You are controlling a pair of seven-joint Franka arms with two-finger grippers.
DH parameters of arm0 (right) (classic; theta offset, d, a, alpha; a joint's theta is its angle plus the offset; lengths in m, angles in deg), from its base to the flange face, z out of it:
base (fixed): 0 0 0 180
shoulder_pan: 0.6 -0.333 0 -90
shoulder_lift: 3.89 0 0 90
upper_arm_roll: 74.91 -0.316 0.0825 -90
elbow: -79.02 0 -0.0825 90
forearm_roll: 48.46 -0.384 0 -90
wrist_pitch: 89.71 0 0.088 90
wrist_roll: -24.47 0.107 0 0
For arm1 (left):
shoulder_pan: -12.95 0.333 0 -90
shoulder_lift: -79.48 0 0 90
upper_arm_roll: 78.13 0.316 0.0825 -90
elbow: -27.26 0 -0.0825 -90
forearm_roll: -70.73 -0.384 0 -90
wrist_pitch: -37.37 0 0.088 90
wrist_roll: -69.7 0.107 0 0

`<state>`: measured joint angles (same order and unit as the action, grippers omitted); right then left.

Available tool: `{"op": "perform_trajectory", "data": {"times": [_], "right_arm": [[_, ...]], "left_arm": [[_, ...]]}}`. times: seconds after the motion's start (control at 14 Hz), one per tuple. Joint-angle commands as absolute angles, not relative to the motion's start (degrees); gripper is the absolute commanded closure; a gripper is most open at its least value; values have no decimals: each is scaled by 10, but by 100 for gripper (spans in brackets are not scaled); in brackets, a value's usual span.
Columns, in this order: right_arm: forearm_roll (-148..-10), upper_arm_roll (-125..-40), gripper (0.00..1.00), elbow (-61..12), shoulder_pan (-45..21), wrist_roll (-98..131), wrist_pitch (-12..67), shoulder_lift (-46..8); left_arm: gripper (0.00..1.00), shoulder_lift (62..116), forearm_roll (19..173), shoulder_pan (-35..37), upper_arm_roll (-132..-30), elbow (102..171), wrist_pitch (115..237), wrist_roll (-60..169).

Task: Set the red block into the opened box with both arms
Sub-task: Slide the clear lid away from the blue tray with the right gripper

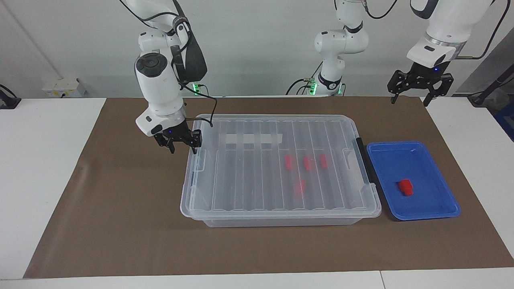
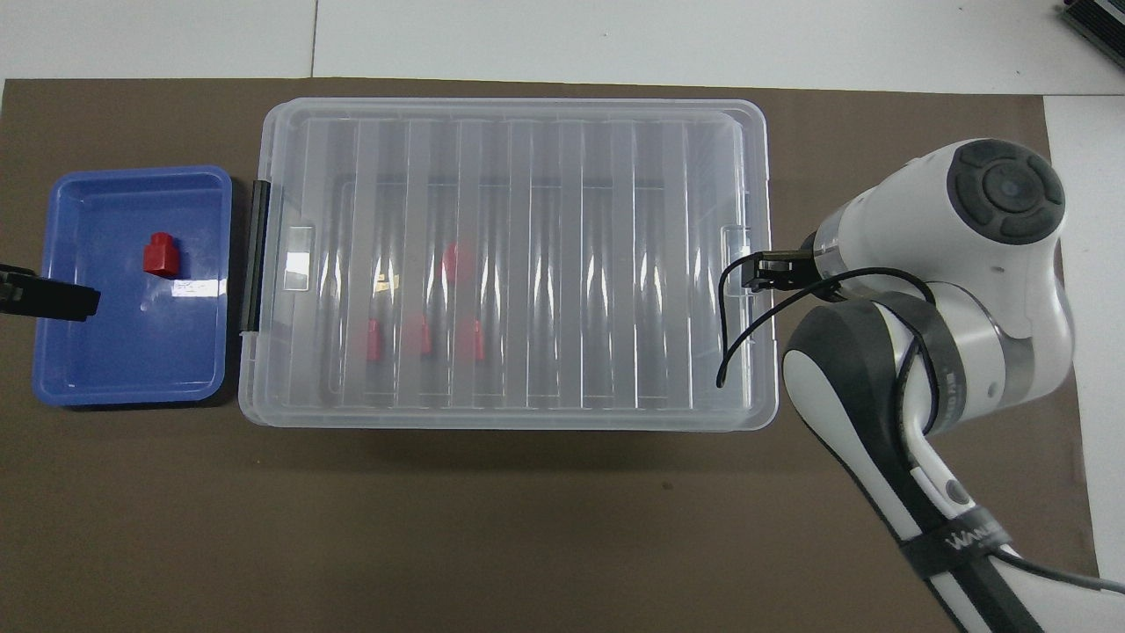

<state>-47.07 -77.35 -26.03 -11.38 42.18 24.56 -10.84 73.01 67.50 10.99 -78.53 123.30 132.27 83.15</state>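
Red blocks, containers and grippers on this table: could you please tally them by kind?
Red blocks: 5, one in the blue tray, four under the lid of the box
Clear box: 1
Blue tray: 1
Grippers: 2, left gripper, right gripper
Total: 9

Readable only in part: white letters "WAN" on a black band (image 2: 960, 543) around the right arm (image 2: 932, 352), cut off by a cable, seen from overhead. Small light reflection in the blue tray (image 2: 53, 369), no writing. White strip (image 1: 253, 139) on the box lid (image 1: 277, 200), blank.
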Motion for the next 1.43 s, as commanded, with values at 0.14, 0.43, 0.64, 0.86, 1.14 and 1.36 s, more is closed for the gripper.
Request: {"op": "perform_trajectory", "data": {"times": [0.14, 0.43, 0.64, 0.86, 1.14, 1.36], "right_arm": [[-470, -776, 9, -269, -87, 369, 258, -106], [-469, -776, 1, -265, -62, 318, 253, -107], [-469, -777, 1, -264, -41, 272, 247, -107], [-468, -776, 1, -264, -19, 226, 238, -106], [-467, -776, 0, -263, 14, 157, 217, -103], [-467, -776, 0, -264, 31, 122, 204, -100]], "left_arm": [[0, 722, 663, 109, -785, 1237, 1318, 828], [0, 722, 663, 109, -785, 1237, 1318, 828], [0, 722, 663, 109, -786, 1237, 1318, 828], [0, 722, 663, 109, -786, 1237, 1317, 828], [0, 720, 663, 110, -785, 1241, 1315, 826], [0, 714, 663, 132, -784, 1250, 1302, 818]]}}
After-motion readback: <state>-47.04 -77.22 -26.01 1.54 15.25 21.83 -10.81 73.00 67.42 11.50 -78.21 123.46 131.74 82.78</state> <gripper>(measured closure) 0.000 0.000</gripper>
